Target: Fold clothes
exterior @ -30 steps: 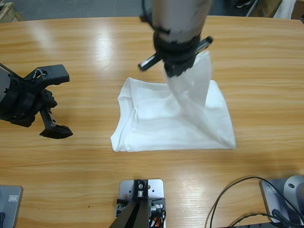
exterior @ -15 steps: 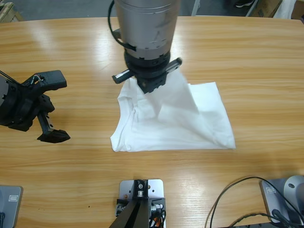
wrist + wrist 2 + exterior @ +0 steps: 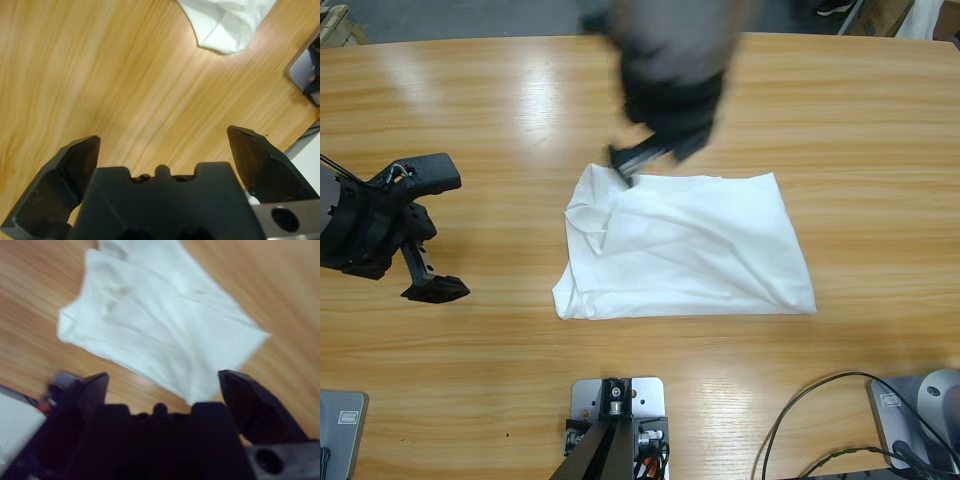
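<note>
The clothes are one white T-shirt (image 3: 690, 245) lying flat in a folded, roughly rectangular shape at the middle of the wooden table (image 3: 880, 150). My right gripper (image 3: 660, 145) hovers blurred over the shirt's far left edge. In the right wrist view its jaws (image 3: 162, 380) stand apart with nothing between them, and most of the shirt (image 3: 155, 320) lies below. My left gripper (image 3: 435, 232) rests open at the table's left, well apart from the shirt. In the left wrist view its jaws (image 3: 162, 142) frame bare wood, and only a corner of the shirt (image 3: 225, 25) shows at the top.
A black cable (image 3: 795, 415) curls over the table's near right edge. Bare wood surrounds the shirt on all sides.
The right gripper has let go of the raised shirt flap, which now lies flat across the shirt. That arm has drawn back toward the far edge. The left arm has barely moved.
</note>
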Action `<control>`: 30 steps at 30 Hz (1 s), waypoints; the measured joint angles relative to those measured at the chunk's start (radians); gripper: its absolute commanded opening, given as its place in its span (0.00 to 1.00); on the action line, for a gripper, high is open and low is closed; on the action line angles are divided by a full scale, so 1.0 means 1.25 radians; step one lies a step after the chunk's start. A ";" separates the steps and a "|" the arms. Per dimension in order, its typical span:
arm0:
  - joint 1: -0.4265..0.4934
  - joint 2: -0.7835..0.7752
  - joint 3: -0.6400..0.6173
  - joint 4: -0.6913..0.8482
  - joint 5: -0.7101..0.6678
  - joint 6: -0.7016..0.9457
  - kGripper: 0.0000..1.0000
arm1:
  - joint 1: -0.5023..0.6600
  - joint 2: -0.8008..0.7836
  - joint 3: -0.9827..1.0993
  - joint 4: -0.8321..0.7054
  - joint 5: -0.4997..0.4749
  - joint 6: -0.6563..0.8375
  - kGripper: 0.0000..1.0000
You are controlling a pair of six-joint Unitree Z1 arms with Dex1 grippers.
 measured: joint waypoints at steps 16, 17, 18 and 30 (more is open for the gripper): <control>0.035 0.002 -0.015 -0.034 0.000 -0.097 1.00 | -0.224 -0.418 0.906 -0.729 0.315 -0.449 0.85; 0.038 0.005 -0.017 -0.034 0.000 -0.113 1.00 | -0.224 -0.408 0.939 -0.792 0.333 -0.455 0.85; 0.040 0.010 -0.020 -0.034 0.000 -0.132 1.00 | -0.224 -0.391 0.956 -0.840 0.344 -0.458 0.85; 0.045 0.102 -0.051 -0.034 -0.011 -0.214 1.00 | -0.224 -0.211 0.902 -0.966 0.447 -0.471 0.80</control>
